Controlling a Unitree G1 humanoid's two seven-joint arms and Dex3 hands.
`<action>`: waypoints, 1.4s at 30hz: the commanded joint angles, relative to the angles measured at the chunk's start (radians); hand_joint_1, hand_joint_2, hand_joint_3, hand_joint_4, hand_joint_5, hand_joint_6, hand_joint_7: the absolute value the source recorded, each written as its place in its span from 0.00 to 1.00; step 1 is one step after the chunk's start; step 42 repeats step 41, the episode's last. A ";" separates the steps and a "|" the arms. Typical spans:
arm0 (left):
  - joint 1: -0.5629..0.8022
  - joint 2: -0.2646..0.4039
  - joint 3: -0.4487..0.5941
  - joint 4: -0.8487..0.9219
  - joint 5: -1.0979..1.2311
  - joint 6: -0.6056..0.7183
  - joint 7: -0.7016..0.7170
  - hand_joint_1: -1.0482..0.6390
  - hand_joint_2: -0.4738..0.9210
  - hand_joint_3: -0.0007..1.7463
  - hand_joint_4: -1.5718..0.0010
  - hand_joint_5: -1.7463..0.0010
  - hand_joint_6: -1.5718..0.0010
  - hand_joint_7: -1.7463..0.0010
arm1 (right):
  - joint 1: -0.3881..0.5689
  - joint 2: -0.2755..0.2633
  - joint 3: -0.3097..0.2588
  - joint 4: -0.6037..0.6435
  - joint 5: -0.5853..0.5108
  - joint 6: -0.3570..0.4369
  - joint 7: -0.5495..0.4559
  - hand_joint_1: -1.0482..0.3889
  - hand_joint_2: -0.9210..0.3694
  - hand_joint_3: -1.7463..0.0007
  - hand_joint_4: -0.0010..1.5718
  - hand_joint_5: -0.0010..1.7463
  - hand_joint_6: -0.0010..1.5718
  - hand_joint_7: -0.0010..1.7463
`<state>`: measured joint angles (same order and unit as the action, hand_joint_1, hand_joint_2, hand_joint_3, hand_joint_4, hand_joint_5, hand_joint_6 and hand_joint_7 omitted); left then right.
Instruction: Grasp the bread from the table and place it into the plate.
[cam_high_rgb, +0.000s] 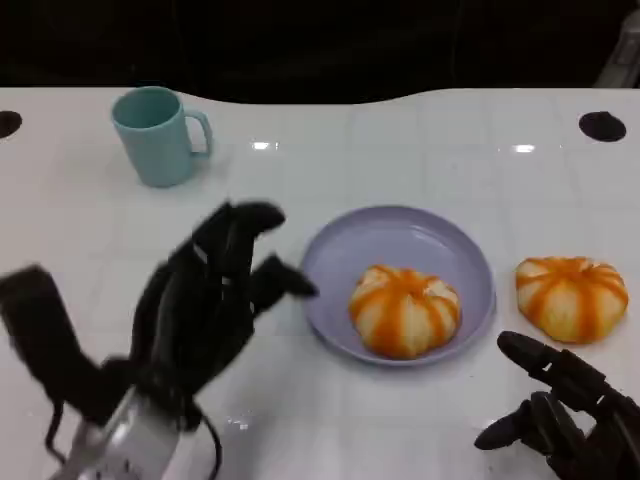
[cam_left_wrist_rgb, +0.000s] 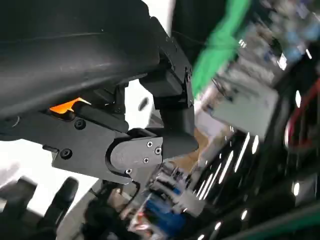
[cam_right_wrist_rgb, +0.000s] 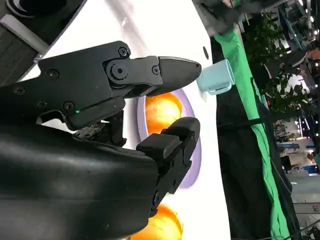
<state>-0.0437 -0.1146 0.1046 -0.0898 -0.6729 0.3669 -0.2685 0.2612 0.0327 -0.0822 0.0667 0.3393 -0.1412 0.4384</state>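
My left hand (cam_high_rgb: 205, 310) is blurred in the head view, so I can't read its fingers cleanly; they are mostly closed, with nothing between them, raised over the white surface (cam_high_rgb: 420, 420) just left of the plate (cam_high_rgb: 400, 245). The left wrist view is smeared too, beyond the hand's own black shell. My right hand (cam_high_rgb: 560, 415) is cut off at the lower right corner; what I see of it is loosely open, fingers apart and holding nothing. One bread (cam_high_rgb: 404, 309) lies in the lavender plate, toward its near right side, between my two hands. A second bread (cam_high_rgb: 571, 296) sits on the surface just right of the plate, directly beyond my right hand and not touching it. A teal mug (cam_high_rgb: 157, 135) stands far left.
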 joint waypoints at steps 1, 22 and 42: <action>0.107 -0.007 0.008 -0.082 -0.004 0.019 0.043 0.31 1.00 0.34 0.56 0.00 0.71 0.03 | 0.016 -0.014 -0.005 -0.025 0.018 0.014 -0.001 0.21 0.00 0.81 0.44 0.66 0.60 0.20; 0.250 0.009 0.008 -0.134 0.043 0.037 0.075 0.33 1.00 0.28 0.52 0.00 0.66 0.01 | 0.010 -0.001 -0.009 -0.001 0.028 0.000 0.007 0.20 0.00 0.82 0.46 0.65 0.62 0.20; 0.237 0.014 -0.002 -0.116 0.074 0.032 0.062 0.32 1.00 0.27 0.53 0.00 0.66 0.01 | -0.004 -0.011 -0.017 0.013 0.025 -0.007 0.014 0.21 0.00 0.81 0.45 0.64 0.60 0.19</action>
